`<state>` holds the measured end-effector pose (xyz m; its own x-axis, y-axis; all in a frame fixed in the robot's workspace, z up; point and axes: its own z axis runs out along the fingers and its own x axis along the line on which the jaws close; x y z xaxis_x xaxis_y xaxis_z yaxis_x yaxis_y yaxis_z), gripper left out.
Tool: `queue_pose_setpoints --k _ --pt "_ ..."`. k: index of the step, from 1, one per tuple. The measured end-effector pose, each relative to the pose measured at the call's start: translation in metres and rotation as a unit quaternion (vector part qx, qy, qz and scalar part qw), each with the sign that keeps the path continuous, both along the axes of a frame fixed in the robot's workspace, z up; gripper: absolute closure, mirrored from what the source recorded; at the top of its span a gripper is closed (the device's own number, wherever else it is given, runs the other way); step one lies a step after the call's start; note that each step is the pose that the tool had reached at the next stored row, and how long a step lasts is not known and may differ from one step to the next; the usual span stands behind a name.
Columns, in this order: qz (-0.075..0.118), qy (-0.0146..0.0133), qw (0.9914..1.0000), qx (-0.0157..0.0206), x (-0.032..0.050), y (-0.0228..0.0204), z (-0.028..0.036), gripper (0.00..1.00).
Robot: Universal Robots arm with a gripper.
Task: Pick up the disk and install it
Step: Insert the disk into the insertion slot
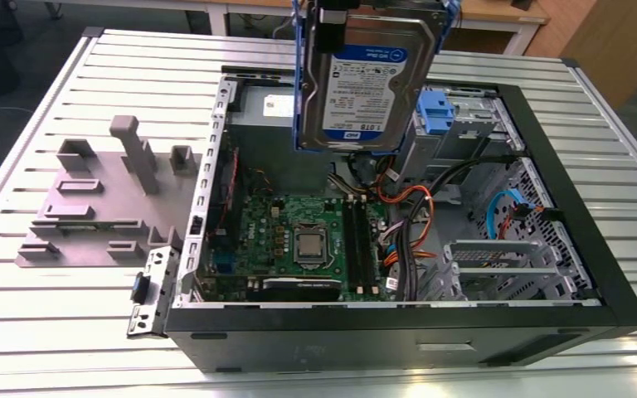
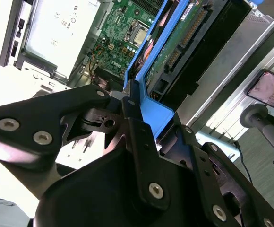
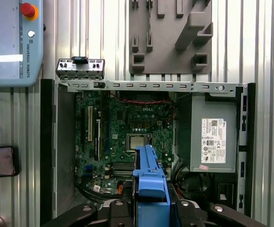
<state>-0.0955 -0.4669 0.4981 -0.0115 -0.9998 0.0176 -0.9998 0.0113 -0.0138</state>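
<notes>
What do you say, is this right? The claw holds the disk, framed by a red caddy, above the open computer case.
The colour is wrong: the first wrist view shows a blue caddy. The claw holds the disk, framed by it, above the open computer case.

The disk (image 1: 365, 79) runs past the exterior view's top edge.
</notes>
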Motion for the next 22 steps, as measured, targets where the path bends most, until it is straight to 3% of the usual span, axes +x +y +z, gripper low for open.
queue_pose_setpoints --k 22 --pt "0.0 0.0 1.0 -0.0001 0.0092 0.0 0.0 0.64"
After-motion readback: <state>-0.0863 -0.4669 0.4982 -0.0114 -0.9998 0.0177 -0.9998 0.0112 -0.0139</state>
